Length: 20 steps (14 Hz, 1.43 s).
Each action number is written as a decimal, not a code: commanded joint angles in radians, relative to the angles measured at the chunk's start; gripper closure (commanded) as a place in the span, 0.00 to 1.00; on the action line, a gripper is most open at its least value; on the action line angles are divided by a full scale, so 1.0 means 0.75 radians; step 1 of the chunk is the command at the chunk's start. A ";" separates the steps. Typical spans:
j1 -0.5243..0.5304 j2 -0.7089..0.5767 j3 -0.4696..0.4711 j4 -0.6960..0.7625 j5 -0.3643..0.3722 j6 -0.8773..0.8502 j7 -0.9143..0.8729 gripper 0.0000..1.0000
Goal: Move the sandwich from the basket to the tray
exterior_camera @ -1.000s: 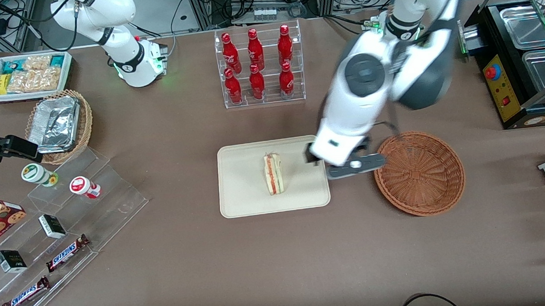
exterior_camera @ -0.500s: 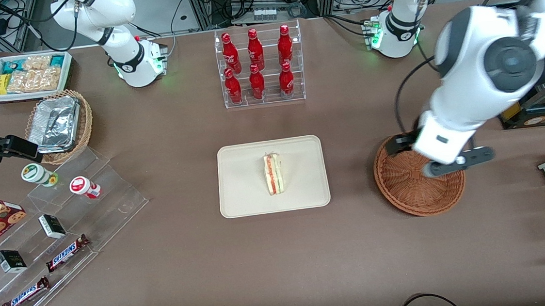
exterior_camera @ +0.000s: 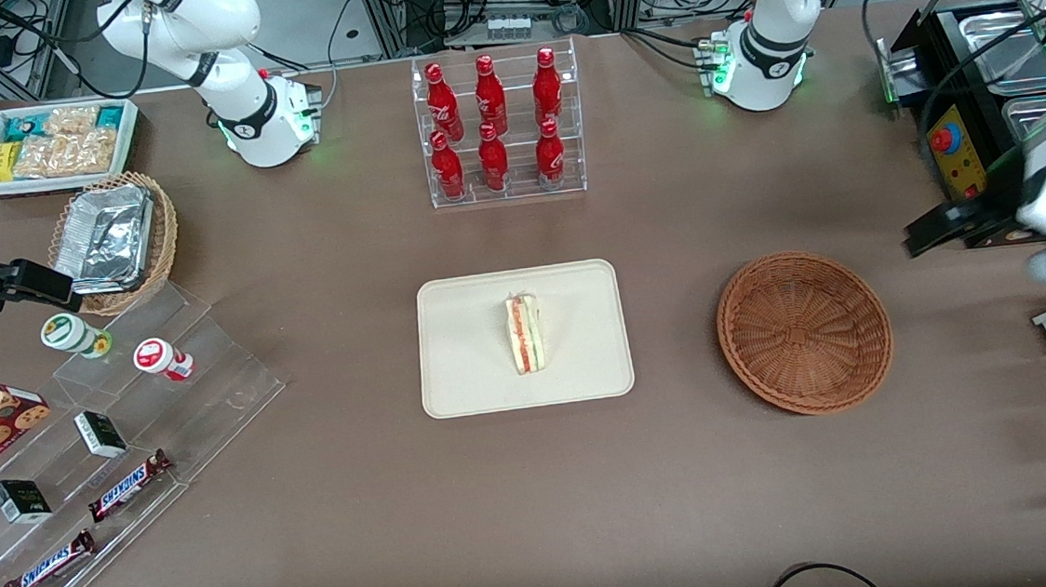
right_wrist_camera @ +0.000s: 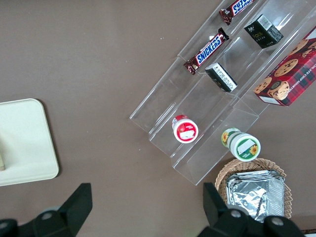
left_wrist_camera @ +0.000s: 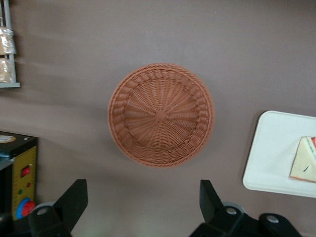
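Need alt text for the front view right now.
Sandwich lies on the tray; the basket beside it is empty. The gripper, jaws open, hangs toward the working arm's end of the table.

Bare table separates the tray and basket; the hand, spread, hangs high above.

We see a reddish-brown woven wicker basket with spokes radiating from its centre, on a plain dull-brown table. The tray is flat cream-beige, and the sandwich on it shows pale bread with orange-pink and green stripes along its cut edge. Our gripper, above the table toward the working arm's end, has black fingers spread wide.
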<state>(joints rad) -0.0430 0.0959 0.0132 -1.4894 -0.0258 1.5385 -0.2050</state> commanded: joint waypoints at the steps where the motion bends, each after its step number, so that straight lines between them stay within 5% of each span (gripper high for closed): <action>1: 0.004 -0.113 -0.015 -0.123 0.006 0.019 0.054 0.00; 5: -0.016 -0.212 -0.026 -0.209 0.006 0.072 0.148 0.00; 20: -0.010 -0.089 -0.040 -0.029 0.008 0.088 0.306 0.00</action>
<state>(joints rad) -0.0479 0.0076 -0.0173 -1.5511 -0.0259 1.6183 0.0087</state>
